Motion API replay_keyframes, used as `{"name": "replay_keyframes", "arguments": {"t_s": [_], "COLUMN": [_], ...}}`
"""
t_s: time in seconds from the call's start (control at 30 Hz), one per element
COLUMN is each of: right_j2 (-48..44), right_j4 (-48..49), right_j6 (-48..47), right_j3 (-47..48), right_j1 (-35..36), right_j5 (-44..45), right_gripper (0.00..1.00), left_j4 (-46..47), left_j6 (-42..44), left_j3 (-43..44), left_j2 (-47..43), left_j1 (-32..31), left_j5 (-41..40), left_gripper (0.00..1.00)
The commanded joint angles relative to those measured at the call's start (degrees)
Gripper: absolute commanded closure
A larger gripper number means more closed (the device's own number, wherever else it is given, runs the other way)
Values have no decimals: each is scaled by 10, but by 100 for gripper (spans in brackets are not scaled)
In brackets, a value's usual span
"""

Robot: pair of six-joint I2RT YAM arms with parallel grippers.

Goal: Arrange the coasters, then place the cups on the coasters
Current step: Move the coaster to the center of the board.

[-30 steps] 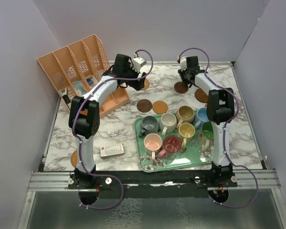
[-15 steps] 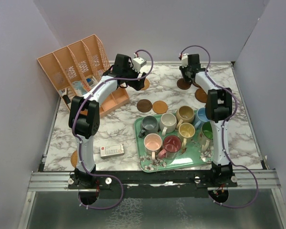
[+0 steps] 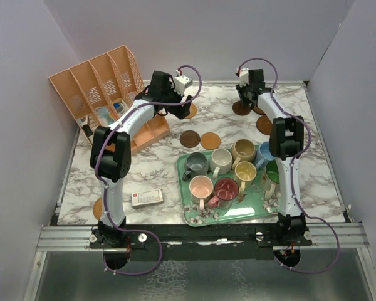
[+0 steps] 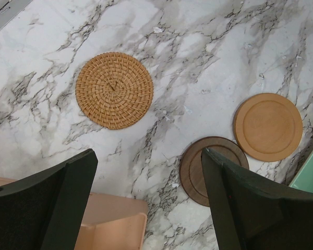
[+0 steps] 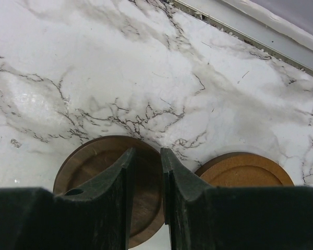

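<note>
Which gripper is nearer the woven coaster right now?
Left. The left gripper hangs open close above the woven coaster; the right gripper is well off to the right, over a dark brown coaster.

We see a table [image 4: 214, 47] that looks like white marble with grey veins. It is smooth and a bit shiny. The woven coaster [image 4: 114, 90] looks like straw, rough and bumpy. The light wood coaster [image 4: 268, 126] and the dark wood coaster [image 4: 195, 172] look smooth and matt. The mugs [image 3: 220, 160] are glossy — light shines off them. The orange rack [image 3: 103, 84] looks like plastic.
</note>
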Motion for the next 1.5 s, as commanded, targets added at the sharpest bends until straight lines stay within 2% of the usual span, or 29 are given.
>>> {"name": "replay_keyframes", "arguments": {"t_s": [0.0,0.2,0.47,0.6,0.77,0.93,1.17,1.47], "right_j2": [33,36,34,9,-39,-88,-149,-166], "right_j4": [-44,-51,-54,-55,-63,-70,-90,-94], "right_j6": [11,13,11,5,-3,-7,-30,-49], "right_j3": [4,11,29,29,20,-4,-69,-141], "right_j1": [-1,1,6,5,5,7,31,115], "right_j5": [-50,-70,-50,-56,-97,-133,-220,-280], "right_gripper": [73,73,73,68,57,50,48,46], "left_j4": [5,6,5,6,6,6,8,18], "left_j6": [8,7,8,7,5,3,-5,-54], "left_j3": [-3,-2,-4,-4,-3,-3,-10,-22], "left_j2": [-11,-11,-12,-11,-12,-13,-19,-55], "left_j1": [2,2,2,3,2,2,17,80], "left_j5": [-4,-3,-2,-2,-1,-5,-18,-37], "left_gripper": [15,15,15,15,15,15,15,15]}}
